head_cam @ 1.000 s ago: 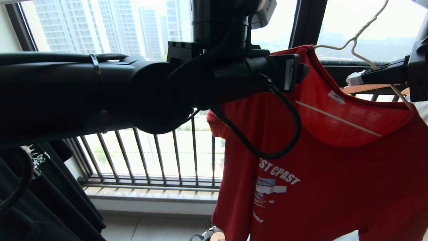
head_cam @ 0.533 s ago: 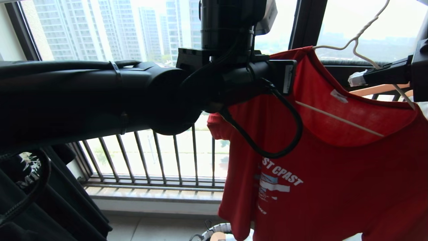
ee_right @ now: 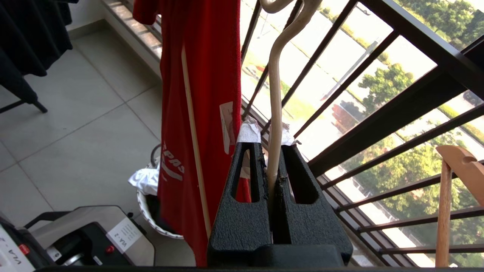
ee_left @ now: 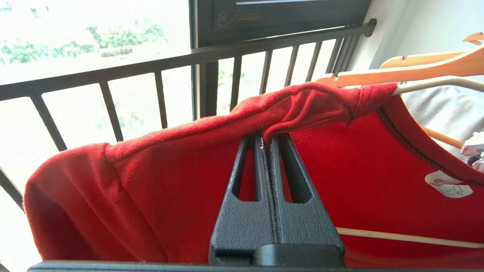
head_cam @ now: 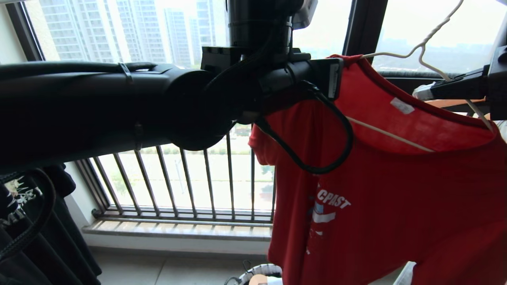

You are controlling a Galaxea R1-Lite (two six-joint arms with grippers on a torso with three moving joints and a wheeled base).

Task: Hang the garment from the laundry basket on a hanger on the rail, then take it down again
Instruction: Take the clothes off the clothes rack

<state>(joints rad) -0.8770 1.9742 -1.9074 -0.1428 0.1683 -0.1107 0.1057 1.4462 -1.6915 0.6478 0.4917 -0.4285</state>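
The garment, a red T-shirt with white lettering, hangs on the thin white hanger. My left gripper is shut on a fold of the garment at its shoulder seam. In the head view the left wrist hides those fingers. At the right, my right gripper is shut on the hanger's wire neck, its taped tips on either side of the wire. The laundry basket stands on the floor under the shirt; its rim shows low in the head view. The rail is out of view.
A dark barred window railing runs just behind the shirt. Black clothes hang at the left. Wooden hangers sit beside the shirt's far shoulder. A white cloth lies in the basket, and the robot's base is beside it.
My left wrist has shifted slightly left and the shirt's near shoulder has gone with it. The shirt's lower part has swung to the right.
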